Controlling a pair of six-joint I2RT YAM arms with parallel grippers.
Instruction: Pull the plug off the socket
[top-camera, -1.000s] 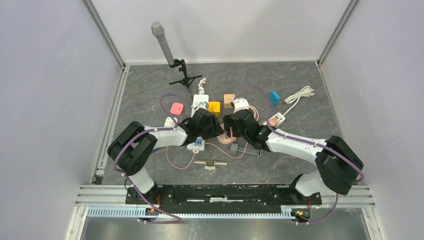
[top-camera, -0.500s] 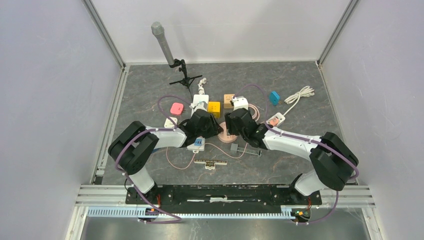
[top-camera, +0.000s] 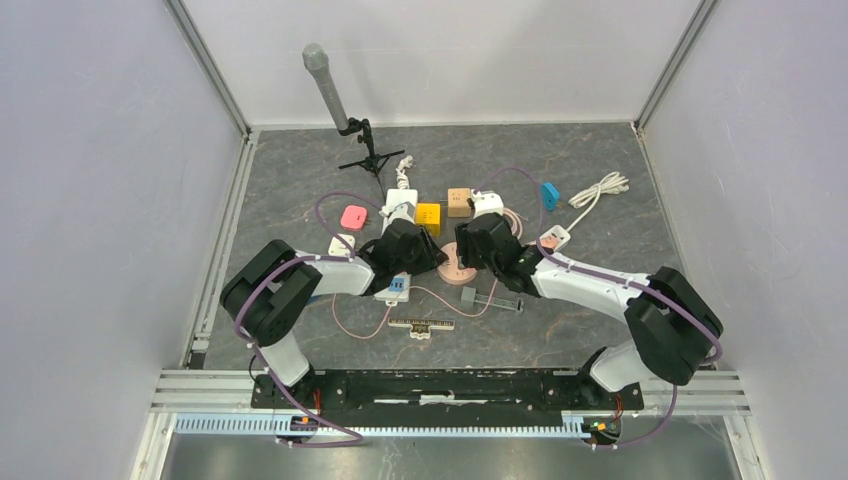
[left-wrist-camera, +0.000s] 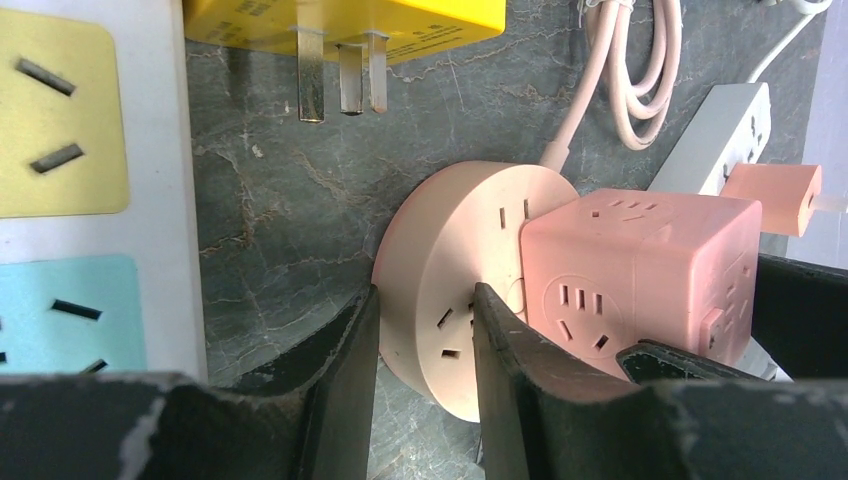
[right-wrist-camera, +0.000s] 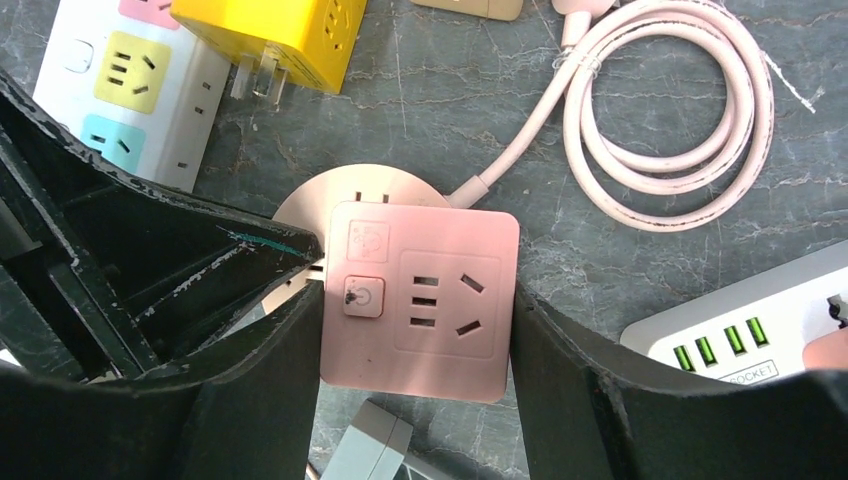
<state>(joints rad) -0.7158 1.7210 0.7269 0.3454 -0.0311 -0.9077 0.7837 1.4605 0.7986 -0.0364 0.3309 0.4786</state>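
Grey marbled tabletop (top-camera: 600, 150), walled in white, was littered with sockets and adapters. At its middle the right gripper (right-wrist-camera: 415, 320) was closed on the pink cube adapter (right-wrist-camera: 440, 290), the plug to be pulled. Its dark fingers (right-wrist-camera: 250, 400) were pressed against two opposite sides of the cube.

The left gripper (left-wrist-camera: 425, 330) was drawn narrow on the left rim of the round pink socket (left-wrist-camera: 450, 250), and its fingers (left-wrist-camera: 340, 400) were clamped there to hold the disc down. In both wrist views the cube was seen seated against the face of the disc.

Compared with a second earlier, the right gripper had been shifted slightly toward the far side of the table. In the overhead view more of the disc was exposed between the two grippers. The left gripper had hardly been moved. From this it was judged that the pull had been started, but that the plug had not yet been freed.

Further out, a coiled pink cable (right-wrist-camera: 755, 100) led away from the disc. A yellow adapter (right-wrist-camera: 270, 35) lay on its side with its prongs bare. A white power strip (left-wrist-camera: 165, 150) with coloured panels lay just beside it.
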